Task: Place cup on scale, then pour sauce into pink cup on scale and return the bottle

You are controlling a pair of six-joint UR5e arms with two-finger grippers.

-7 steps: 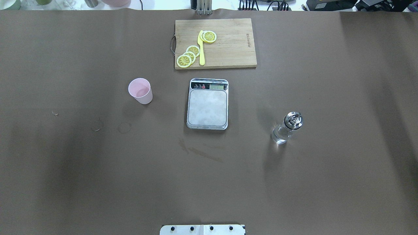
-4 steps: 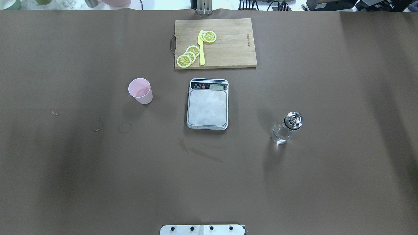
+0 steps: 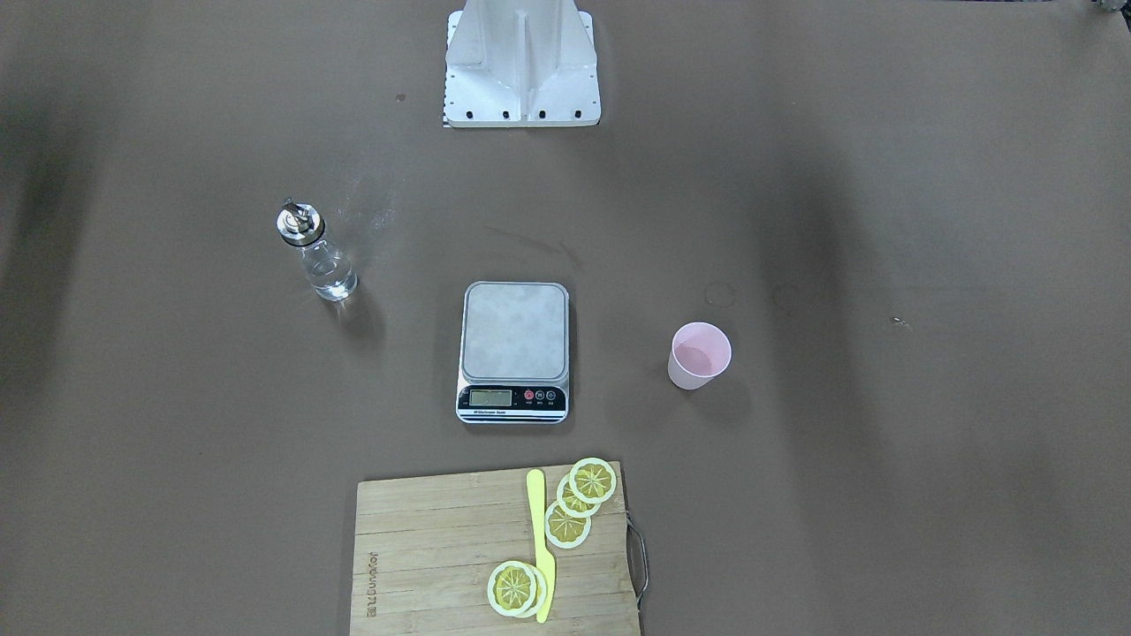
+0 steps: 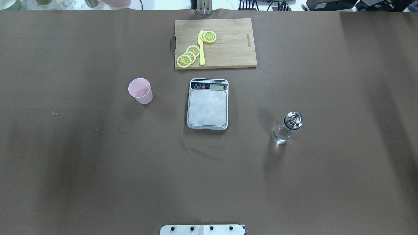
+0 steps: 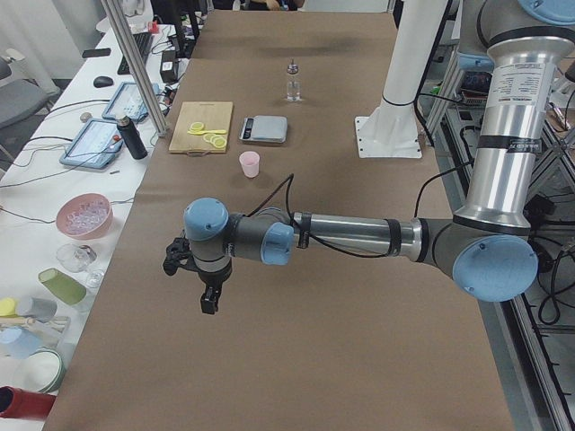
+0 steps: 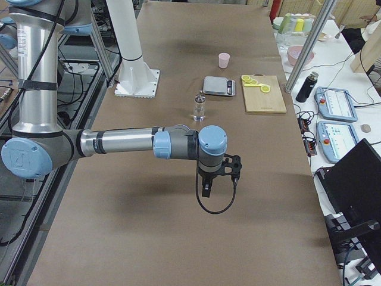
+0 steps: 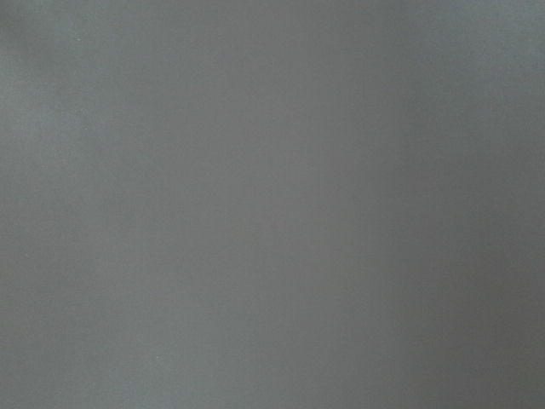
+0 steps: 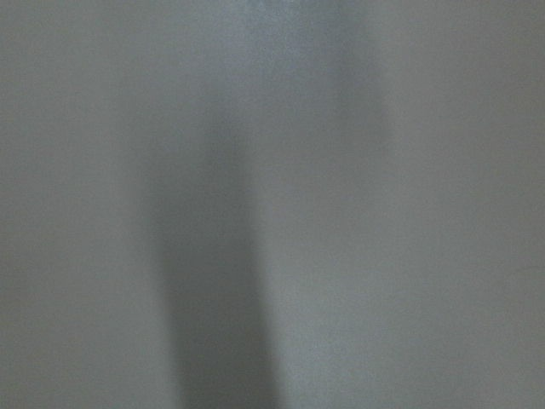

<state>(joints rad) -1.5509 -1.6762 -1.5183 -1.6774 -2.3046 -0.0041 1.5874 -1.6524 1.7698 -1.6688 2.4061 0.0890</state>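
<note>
The pale pink cup (image 4: 140, 90) stands upright on the brown table, left of the scale (image 4: 207, 107), whose grey platform is bare. The clear glass bottle (image 4: 287, 128) with a metal spout stands upright right of the scale. The front-facing view shows the cup (image 3: 698, 355), scale (image 3: 514, 331) and bottle (image 3: 316, 252) too. Neither gripper shows in the overhead or front views. The left gripper (image 5: 208, 301) hangs over the table's left end, far from the cup (image 5: 249, 164). The right gripper (image 6: 205, 189) hangs over the right end, short of the bottle (image 6: 199, 106). I cannot tell whether either is open. Both wrist views show only blurred table.
A wooden cutting board (image 4: 228, 49) with lemon slices (image 4: 188, 56) and a yellow knife (image 4: 201, 49) lies behind the scale. The robot's white base (image 3: 521, 66) stands at the near edge. Cups, bowls and tablets sit on a side table (image 5: 81, 215) beyond the far edge.
</note>
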